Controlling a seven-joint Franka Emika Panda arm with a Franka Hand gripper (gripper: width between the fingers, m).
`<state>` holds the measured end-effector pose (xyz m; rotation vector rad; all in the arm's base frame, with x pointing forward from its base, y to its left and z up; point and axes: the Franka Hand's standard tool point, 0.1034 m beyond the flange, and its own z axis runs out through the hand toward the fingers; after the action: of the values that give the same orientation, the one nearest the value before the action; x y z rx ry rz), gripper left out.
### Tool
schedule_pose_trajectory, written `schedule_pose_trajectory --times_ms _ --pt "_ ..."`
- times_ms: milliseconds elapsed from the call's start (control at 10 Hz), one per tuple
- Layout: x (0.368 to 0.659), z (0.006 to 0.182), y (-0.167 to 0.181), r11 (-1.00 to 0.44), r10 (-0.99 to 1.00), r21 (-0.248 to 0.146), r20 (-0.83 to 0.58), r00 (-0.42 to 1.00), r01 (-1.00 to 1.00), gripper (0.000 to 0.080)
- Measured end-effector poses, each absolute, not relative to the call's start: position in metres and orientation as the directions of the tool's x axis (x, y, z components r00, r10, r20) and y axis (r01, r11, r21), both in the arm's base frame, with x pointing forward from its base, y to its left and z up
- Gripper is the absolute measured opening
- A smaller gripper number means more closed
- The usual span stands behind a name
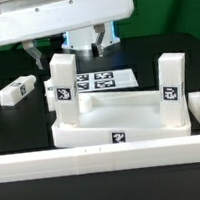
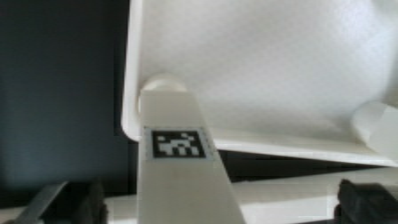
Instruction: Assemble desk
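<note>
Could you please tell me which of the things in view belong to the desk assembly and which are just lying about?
For the job: tabletop; upright leg at the exterior view's left; upright leg at its right; loose leg lying flat; open gripper.
Not part of it: marker board; long border bar.

One leg (image 1: 62, 87) stands at the desk top's (image 1: 87, 133) left end in the exterior view, another leg (image 1: 172, 88) at its right; the marker board (image 1: 104, 82) lies behind it.
</note>
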<state>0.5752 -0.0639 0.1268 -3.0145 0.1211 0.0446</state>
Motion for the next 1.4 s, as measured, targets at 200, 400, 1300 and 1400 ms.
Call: schedule_pose_trajectory --times_ms 200,400,1300,1400 --pt "0.575 0.126 -0.063 -0.989 -0.075 -0.125 -0.042 0.996 -0.08 0.0648" --pt "0.575 0.124 -0.064 -0.989 -0.076 -0.123 -0.045 0.996 -0.081 0.0648" --pt "0.586 0.119 -0.073 -0.997 -0.056 -0.046 -0.043 0.997 -0.058 0.0648" --pt "0.586 0.117 -0.076 -0.997 -0.059 -0.043 -0.046 0.997 -0.061 0.0648"
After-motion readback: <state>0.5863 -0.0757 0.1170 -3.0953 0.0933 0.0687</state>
